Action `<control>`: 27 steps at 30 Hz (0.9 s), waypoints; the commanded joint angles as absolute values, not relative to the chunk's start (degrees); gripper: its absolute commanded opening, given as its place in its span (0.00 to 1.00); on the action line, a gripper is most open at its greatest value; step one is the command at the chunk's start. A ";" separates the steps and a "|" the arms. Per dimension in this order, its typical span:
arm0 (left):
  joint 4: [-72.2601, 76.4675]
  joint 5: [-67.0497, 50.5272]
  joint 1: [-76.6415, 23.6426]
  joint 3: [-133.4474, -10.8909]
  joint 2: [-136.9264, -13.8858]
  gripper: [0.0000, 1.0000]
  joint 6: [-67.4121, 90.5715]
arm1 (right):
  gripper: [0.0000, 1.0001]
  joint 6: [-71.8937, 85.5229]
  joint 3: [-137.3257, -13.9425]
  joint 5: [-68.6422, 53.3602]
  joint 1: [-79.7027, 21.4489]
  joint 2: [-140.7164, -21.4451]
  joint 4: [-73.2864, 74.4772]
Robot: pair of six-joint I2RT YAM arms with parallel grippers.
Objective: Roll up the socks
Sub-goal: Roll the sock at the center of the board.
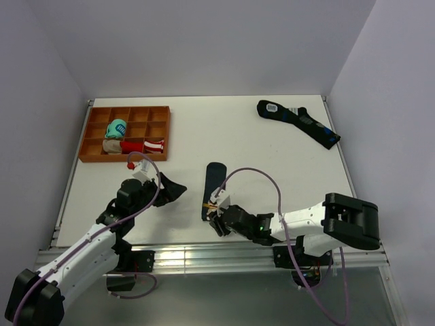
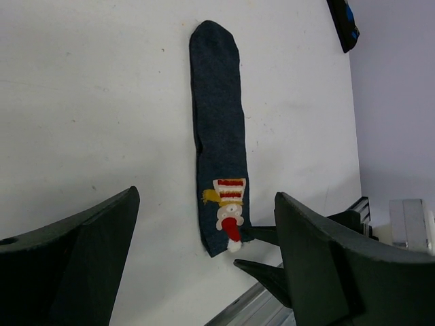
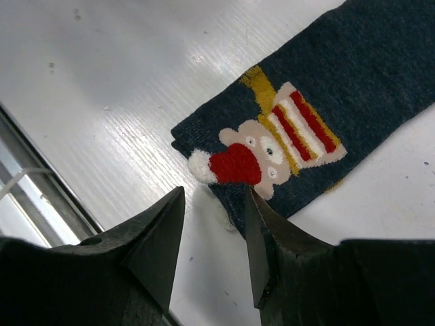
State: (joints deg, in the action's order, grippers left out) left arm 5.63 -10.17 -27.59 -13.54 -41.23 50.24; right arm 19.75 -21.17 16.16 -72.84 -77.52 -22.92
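Note:
The navy socks [image 1: 213, 185] lie flat on the table in front of the arms, with the red-white-yellow patch [image 1: 211, 206] at the near end. My right gripper [image 1: 216, 219] is low at that near end and open. In the right wrist view its two fingers [image 3: 272, 251] stand either side of the sock's [image 3: 353, 75] near corner, just below the patch [image 3: 279, 146], with nothing held. My left gripper [image 1: 174, 189] hovers left of the socks, wide open and empty. Its wrist view shows the whole sock [image 2: 217, 115] between its fingers [image 2: 326, 265].
A longer dark sock with blue marks [image 1: 299, 122] lies at the back right. An orange divided tray [image 1: 160, 132] at the back left holds teal [image 1: 117, 128], beige [image 1: 112, 145] and red-white [image 1: 146, 145] bundles. The table's metal front rail [image 1: 204, 258] runs just in front of the right gripper.

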 commanded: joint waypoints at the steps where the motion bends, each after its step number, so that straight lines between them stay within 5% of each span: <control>1: 6.68 -9.32 -27.77 -16.70 -41.48 0.86 48.78 | 0.47 18.90 -23.90 21.79 -74.09 -79.71 -22.06; 20: 8.61 -9.14 -27.77 -15.82 -44.12 0.86 48.87 | 0.47 18.90 -26.45 23.73 -76.11 -87.18 -21.80; 27: 8.00 -8.26 -27.77 -15.47 -44.12 0.86 48.69 | 0.32 19.60 -25.75 24.26 -76.20 -87.98 -23.29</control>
State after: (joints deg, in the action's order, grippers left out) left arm 6.22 -9.21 -27.59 -14.87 -44.14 50.00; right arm 18.59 -26.02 24.23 -75.61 -87.02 -24.38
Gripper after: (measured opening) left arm 0.861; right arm 0.347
